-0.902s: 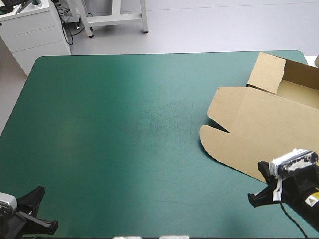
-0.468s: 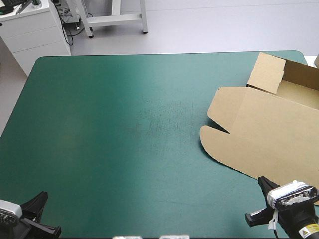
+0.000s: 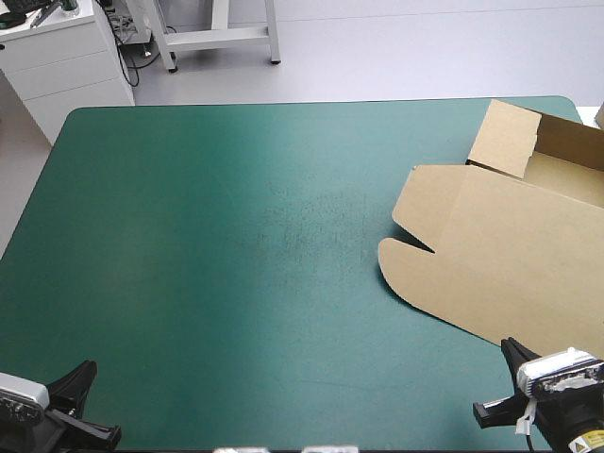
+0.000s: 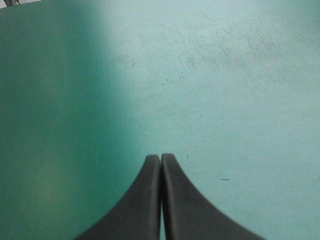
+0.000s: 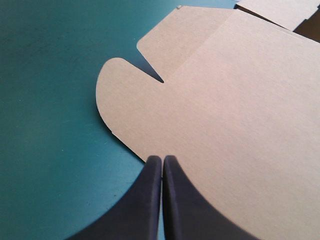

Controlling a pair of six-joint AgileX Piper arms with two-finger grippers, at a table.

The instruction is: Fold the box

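On the teal-green worktop (image 3: 236, 236) the brown box (image 3: 510, 255) lay mostly flat, with only its far walls raised. Most folding seemingly remained. The left gripper (image 4: 160, 158) and right gripper (image 5: 162, 159) kept fingers together, empty.

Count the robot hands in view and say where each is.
2. The left hand is shut over the bare table, at its near left corner. The right hand is shut at the near right corner, its tip by the box's near edge. None seems hidden.
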